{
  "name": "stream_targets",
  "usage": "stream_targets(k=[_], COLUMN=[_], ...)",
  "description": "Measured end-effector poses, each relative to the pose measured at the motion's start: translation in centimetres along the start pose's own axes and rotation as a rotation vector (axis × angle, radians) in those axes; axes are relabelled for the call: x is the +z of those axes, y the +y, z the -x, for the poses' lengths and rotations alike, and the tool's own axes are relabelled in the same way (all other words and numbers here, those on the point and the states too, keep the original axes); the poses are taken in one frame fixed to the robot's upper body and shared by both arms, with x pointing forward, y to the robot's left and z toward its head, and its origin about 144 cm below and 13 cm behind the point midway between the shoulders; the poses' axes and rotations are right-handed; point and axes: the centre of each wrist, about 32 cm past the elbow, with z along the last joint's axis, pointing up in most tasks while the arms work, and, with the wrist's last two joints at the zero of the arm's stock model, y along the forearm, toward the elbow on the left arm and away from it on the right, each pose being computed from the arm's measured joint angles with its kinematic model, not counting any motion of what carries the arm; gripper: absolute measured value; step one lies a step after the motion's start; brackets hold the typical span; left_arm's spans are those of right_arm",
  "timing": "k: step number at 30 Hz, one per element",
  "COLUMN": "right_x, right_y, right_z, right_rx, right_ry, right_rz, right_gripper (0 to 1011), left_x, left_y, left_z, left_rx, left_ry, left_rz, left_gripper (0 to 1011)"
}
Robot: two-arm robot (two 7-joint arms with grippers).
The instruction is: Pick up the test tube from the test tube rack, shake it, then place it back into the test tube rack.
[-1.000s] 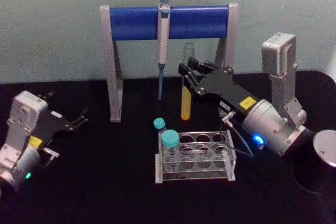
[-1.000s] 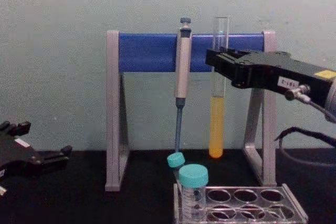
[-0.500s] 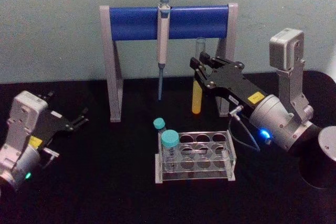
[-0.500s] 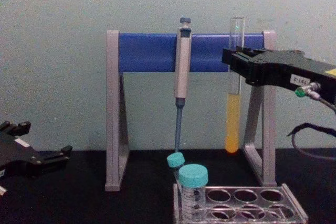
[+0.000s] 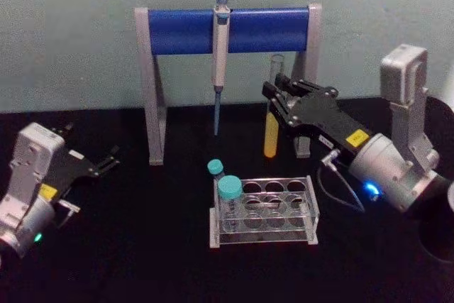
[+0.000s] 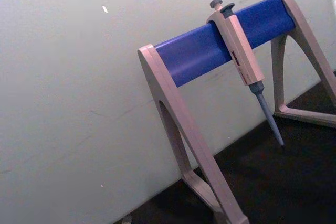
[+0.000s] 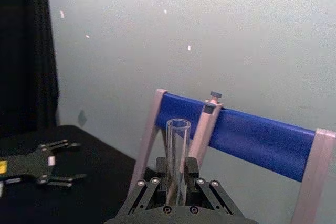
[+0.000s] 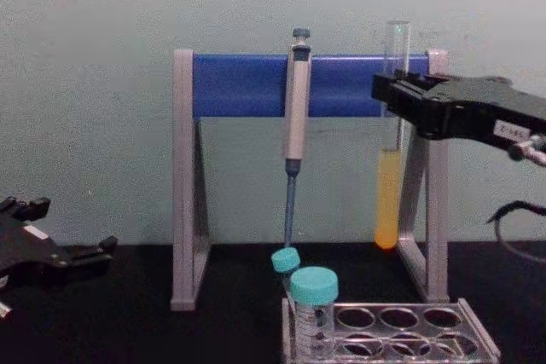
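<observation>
While your right gripper clamps the test tube upright behind and above the test tube rack, your left gripper idles far left of it, fingers spread.

Pale green wall — black tabletop

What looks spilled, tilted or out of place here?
Nothing spilled. The test tube hangs in the right gripper, out of the test tube rack; a small teal-capped tube there leans slightly. Left gripper idle.

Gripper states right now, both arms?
Left gripper: open, empty, parked at the left.
Right gripper: shut on the test tube, held upright in the air.
</observation>
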Motion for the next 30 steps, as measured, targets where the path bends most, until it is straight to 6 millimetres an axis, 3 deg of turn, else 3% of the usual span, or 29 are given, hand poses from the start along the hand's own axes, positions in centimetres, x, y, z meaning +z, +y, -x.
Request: stream_targets(k=[11,30], right_x=[0.1,-1.3], right_y=[-2.9,-3.7], right_z=[0.9,1.0], right_rx=[0.099,0.201], right_ry=[0.046,0.102], right_rz=[-0.028,-0.002], right_gripper=[229,228], left_x=[0.0,0.0], left_y=[0.0,0.0], left_z=[0.0,0.0], left_rx=[0.0,0.0], left_ry=[0.0,0.0], left_rz=[0.0,0.0], left_gripper=[1001,1001])
